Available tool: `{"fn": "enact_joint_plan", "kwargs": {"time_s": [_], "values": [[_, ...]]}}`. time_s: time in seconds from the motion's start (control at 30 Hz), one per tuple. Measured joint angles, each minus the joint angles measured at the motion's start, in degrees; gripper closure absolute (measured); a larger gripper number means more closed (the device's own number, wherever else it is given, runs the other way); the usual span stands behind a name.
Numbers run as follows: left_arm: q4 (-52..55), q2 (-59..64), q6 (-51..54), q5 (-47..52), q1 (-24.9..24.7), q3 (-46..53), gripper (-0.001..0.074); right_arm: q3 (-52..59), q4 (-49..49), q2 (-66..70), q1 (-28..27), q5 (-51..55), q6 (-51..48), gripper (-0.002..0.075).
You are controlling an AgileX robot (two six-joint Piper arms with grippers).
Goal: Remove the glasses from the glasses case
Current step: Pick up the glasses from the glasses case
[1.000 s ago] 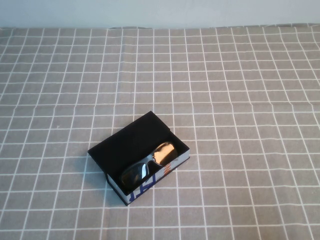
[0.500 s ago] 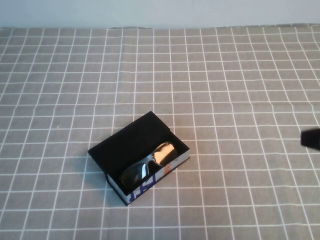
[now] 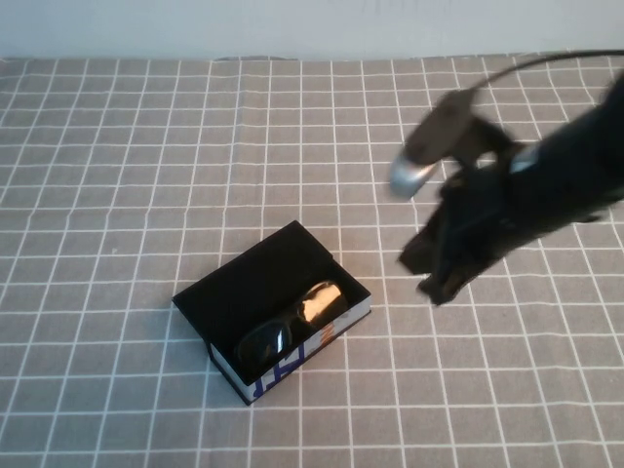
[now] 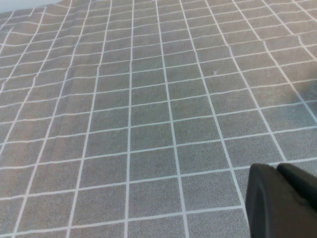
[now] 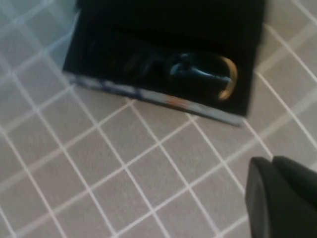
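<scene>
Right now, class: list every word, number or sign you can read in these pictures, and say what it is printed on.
None can be read.
The glasses case has blue and orange marks on its white side, too blurred to read.
The glasses, right gripper and left gripper show no text.

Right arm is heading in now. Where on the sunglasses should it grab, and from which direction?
Come from straight above: the glasses lie inside the open glasses case, whose walls block the sides. Grip across the bridge between the lenses. The right gripper hovers right of the case; the left gripper is over bare tablecloth.
</scene>
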Motion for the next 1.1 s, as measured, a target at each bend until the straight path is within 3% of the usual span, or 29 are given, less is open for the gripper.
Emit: {"fn": "enact_joint_plan", "kwargs": {"time_s": [0.27,0.47,0.73,1.1], "values": [[0.0,0.0,0.0,0.0,0.0,0.0,0.0739,-10.15,-4.78,11.77,9.83,3.86,-27.95,0.073],[0.0,0.0,0.0,0.0,0.0,0.0,0.0739,-16.91,-10.01,20.39,13.52,5.6,-31.52,0.0636],[0.0,0.0,0.0,0.0,0.0,0.0,0.0739,-24.8,-12.21,27.63,13.78,6.87,-34.08,0.0501],[0.0,0.0,0.0,0.0,0.0,0.0,0.0739,-27.84,-12.33,29.32,15.18,6.08,-43.05,0.0477]]}}
